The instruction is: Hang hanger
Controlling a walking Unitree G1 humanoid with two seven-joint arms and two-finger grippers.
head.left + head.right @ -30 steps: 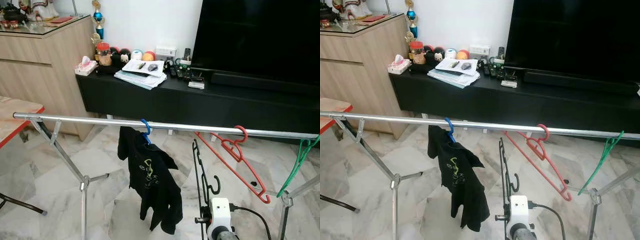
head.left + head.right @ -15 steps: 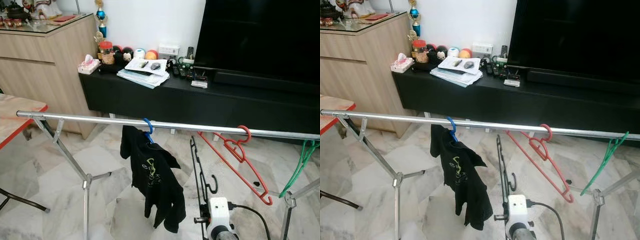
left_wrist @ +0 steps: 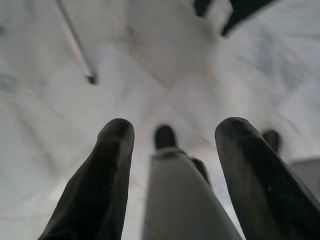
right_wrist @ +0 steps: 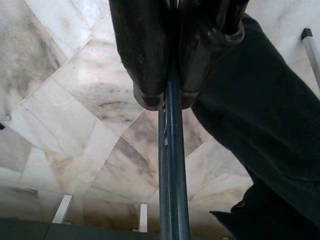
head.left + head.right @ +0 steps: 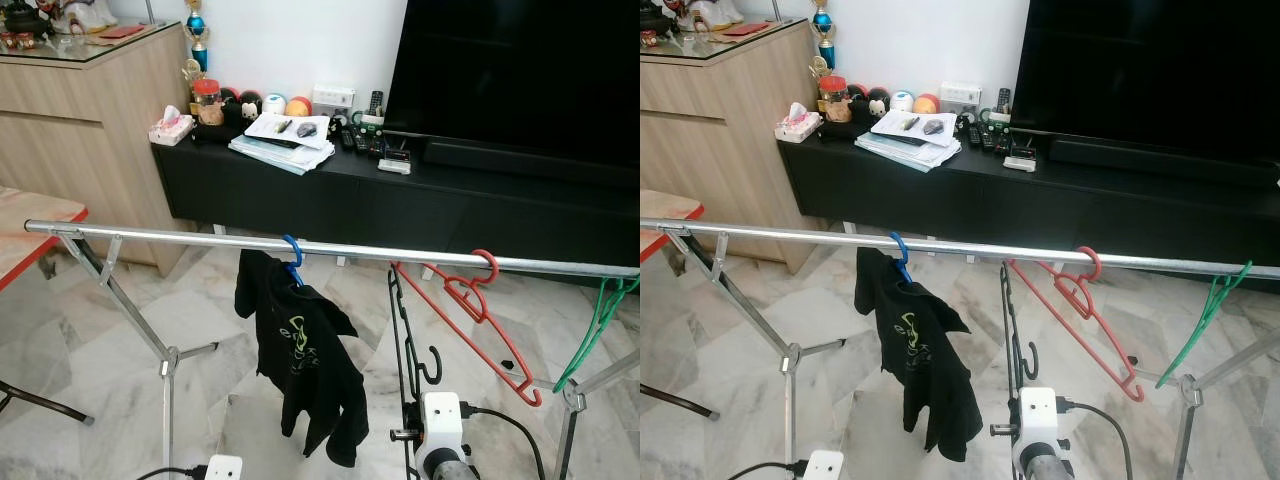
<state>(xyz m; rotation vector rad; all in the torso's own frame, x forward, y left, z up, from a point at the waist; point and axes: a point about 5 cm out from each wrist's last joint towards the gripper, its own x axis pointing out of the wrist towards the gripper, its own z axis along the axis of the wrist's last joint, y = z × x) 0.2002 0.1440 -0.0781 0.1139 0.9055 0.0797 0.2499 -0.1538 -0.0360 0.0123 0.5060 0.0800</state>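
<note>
Two arms: left gripper (image 3: 172, 150) low over the marble floor (image 5: 80, 340), jaws apart, holding nothing. Rail (image 5: 180, 237) carries blue hanger (image 5: 292, 262) with black shirt (image 5: 305, 360), then black hanger (image 5: 400, 350), thin wire, upright just under the rail, pinched in right gripper (image 4: 167, 97); it sits about as high as before. Rightward, red hanger (image 5: 480, 310), green hanger (image 5: 598, 325). Bare rail gap between shirt and red hanger.

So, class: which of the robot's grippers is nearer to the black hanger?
The right gripper: its fingers are shut on the black hanger, holding it up below the rail. The left gripper hangs open over the floor, apart from it.
</note>
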